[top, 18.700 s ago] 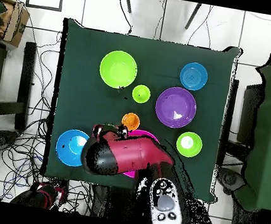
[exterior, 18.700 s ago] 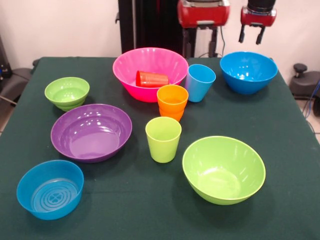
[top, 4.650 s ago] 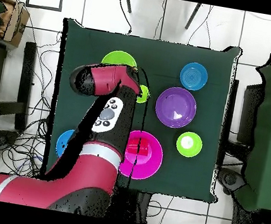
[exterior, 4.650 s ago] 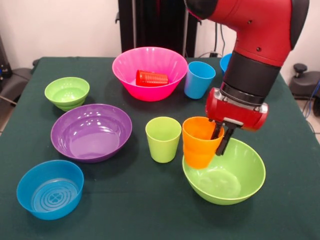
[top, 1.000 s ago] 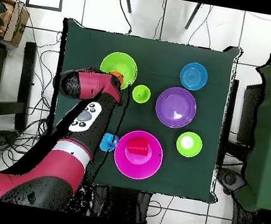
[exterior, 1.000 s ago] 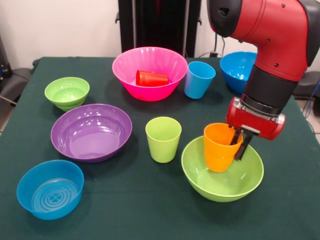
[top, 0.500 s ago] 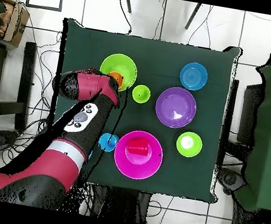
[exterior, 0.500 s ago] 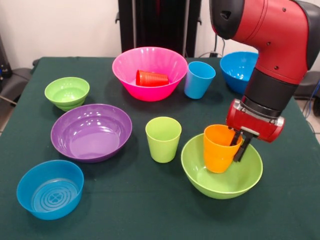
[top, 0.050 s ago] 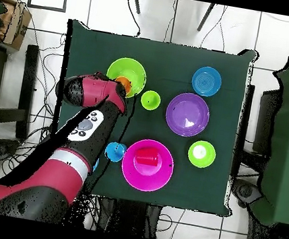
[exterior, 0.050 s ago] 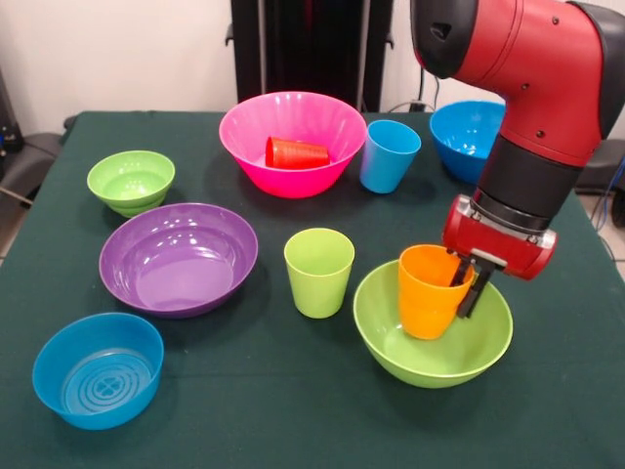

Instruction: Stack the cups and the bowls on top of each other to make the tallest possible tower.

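The hand (exterior, 0.050 s ago: 467,284) gripped the orange cup (exterior, 0.050 s ago: 427,290) by its rim, one finger inside, holding it upright in the big green bowl (exterior, 0.050 s ago: 391,337).

You see a dark green cloth-covered table (exterior, 0.050 s ago: 59,391) before a plain pale wall (exterior, 0.050 s ago: 117,49). From overhead, the floor (top, 0.050 s ago: 283,39) is white tile — cables (top, 0.050 s ago: 43,67) trail across it — and a cardboard box (top, 0.050 s ago: 13,24) sits far left.

Gripper (exterior, 0.050 s ago: 467,284) moved orange cup (exterior, 0.050 s ago: 430,291) from beside pink bowl (exterior, 0.050 s ago: 293,142) into big green bowl (exterior, 0.050 s ago: 433,326)
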Available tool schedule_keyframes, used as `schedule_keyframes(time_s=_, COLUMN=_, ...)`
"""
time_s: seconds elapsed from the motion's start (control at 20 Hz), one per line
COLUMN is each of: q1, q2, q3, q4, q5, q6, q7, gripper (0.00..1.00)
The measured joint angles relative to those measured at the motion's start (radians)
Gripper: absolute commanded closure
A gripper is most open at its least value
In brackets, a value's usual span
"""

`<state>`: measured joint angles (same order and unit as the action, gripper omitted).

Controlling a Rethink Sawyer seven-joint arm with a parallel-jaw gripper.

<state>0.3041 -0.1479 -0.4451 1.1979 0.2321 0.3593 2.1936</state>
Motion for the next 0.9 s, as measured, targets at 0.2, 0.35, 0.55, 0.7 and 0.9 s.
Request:
schedule_keyframes(time_s=0.2, q1=0.000, q2=0.004, q3=0.000, q4=0.000, q5=0.001, q6=-0.014, q7=0.000, gripper=1.00)
schedule_keyframes(time_s=0.35, q1=0.000, q2=0.009, q3=0.000, q4=0.000, q5=0.004, q6=-0.027, q7=0.000, gripper=1.00)
schedule_keyframes(time_s=0.55, q1=0.000, q2=0.015, q3=0.000, q4=0.000, q5=0.010, q6=-0.051, q7=0.000, gripper=1.00)
schedule_keyframes(time_s=0.7, q1=-0.001, q2=0.017, q3=0.000, q4=0.000, q5=0.012, q6=-0.062, q7=0.000, gripper=1.00)
schedule_keyframes(time_s=0.9, q1=-0.001, q2=0.018, q3=-0.001, q4=0.000, q5=0.015, q6=-0.063, q7=0.000, gripper=1.00)
